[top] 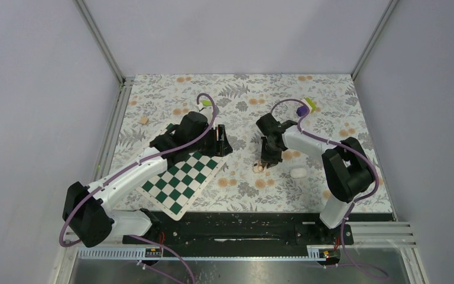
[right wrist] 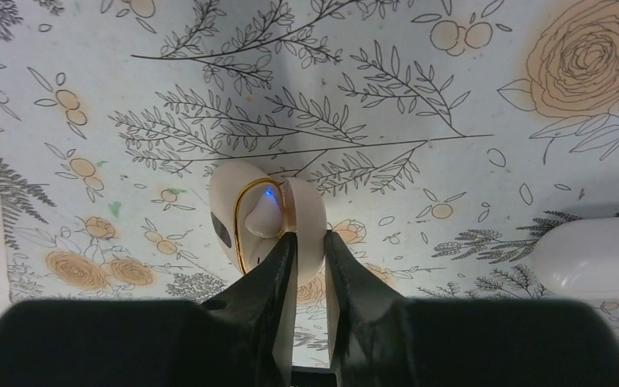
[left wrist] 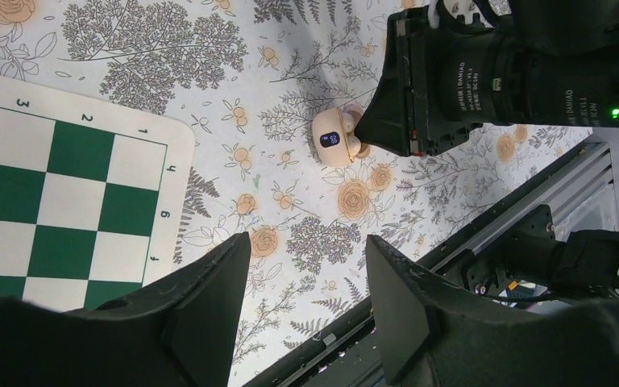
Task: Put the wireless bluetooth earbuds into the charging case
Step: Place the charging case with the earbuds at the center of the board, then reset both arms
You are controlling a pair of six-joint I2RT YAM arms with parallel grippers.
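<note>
Our right gripper [right wrist: 309,243] pinches the charging case [right wrist: 227,192] edge tight; we should push softly. Our left gripper [left wrist: 306,242] hangs partly open.

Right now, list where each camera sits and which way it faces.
Top external: high behind the robot, looking down on the table; left arm, right arm show.
Left wrist: raised, facing the charging case and right gripper; left gripper open below.
Right wrist: above the case, own fingers pinching it.
Shared: the case, in all three.

Floral table [top: 331,100] under chessboard [top: 183,180], open charging case [left wrist: 334,139], white oval object [top: 298,173]
</note>
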